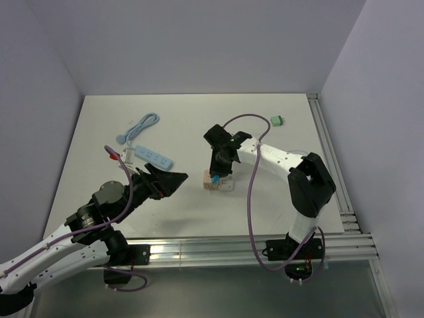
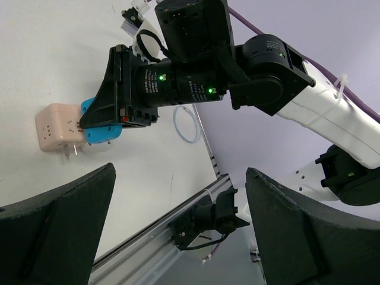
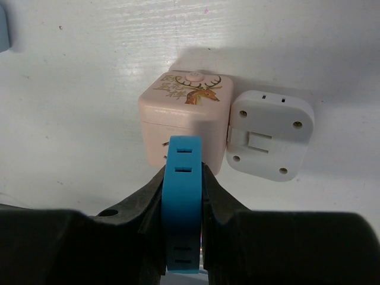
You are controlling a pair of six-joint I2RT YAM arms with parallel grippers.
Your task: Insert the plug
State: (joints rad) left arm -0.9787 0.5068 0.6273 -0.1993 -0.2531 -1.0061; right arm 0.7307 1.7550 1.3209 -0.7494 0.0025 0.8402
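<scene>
A pink cube socket [image 3: 184, 113] with a deer print lies on the white table, with a white adapter [image 3: 270, 142] touching its right side. My right gripper [image 3: 183, 178] is shut on a flat blue plug [image 3: 183, 202], whose tip sits at the cube's near face. In the top view the right gripper [image 1: 218, 167] hangs over the cube [image 1: 210, 182]. The left wrist view shows the blue plug [image 2: 101, 130] against the cube [image 2: 54, 127]. My left gripper [image 1: 177, 179] is open and empty, left of the cube, with its fingers [image 2: 53, 225] spread wide.
A light blue power strip [image 1: 152, 156] with its coiled cable [image 1: 140, 126] lies at the back left. A small green connector [image 1: 277, 120] lies at the back right. A metal rail [image 1: 252, 246] runs along the table's near edge, and another rail [image 1: 328, 159] along the right edge.
</scene>
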